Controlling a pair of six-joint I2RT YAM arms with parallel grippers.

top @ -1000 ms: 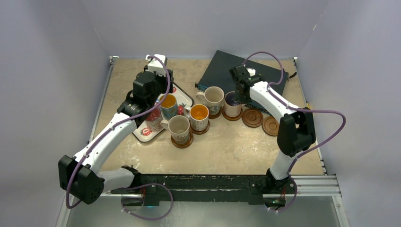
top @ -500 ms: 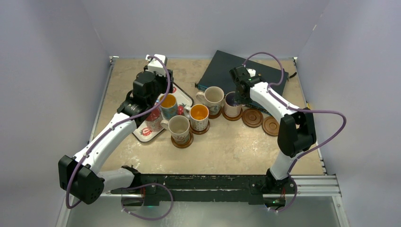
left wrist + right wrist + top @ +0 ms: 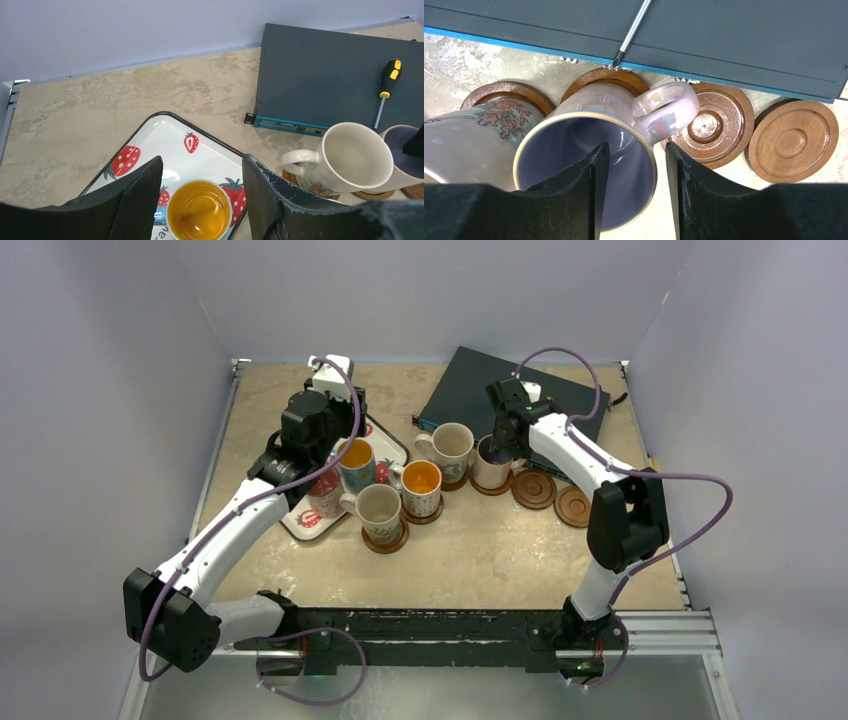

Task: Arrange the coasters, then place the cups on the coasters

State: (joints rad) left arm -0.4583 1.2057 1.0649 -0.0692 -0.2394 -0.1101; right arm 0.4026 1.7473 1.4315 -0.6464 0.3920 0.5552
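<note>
Straddling the rim of the pink mug, the right gripper has its jaws parted. One finger hangs over the purple interior and the other sits outside, just beside the handle. Neither pad looks pressed to the wall, so the mug is released. It stands upright on a brown coaster whose edge peeks out at the far side. Touching it on the left is the cream patterned mug, seated on its own coaster. To the right lie two bare coasters, flat on the table and close together, the nearer one reaching under the pink mug's handle. Behind this row lies a dark flat case with a screwdriver resting on it. Over on the other side, the left gripper is also unclenched and grasps nothing, its two fingers spread above the orange-lined mug. That mug stands on the strawberry tray. In the overhead view a further mug sits on the tray's near part, half hidden by the left arm. Two more mugs stand on coasters toward the middle of the table: an orange-filled one and a cream one nearer the arm bases. These two stand close together.
</note>
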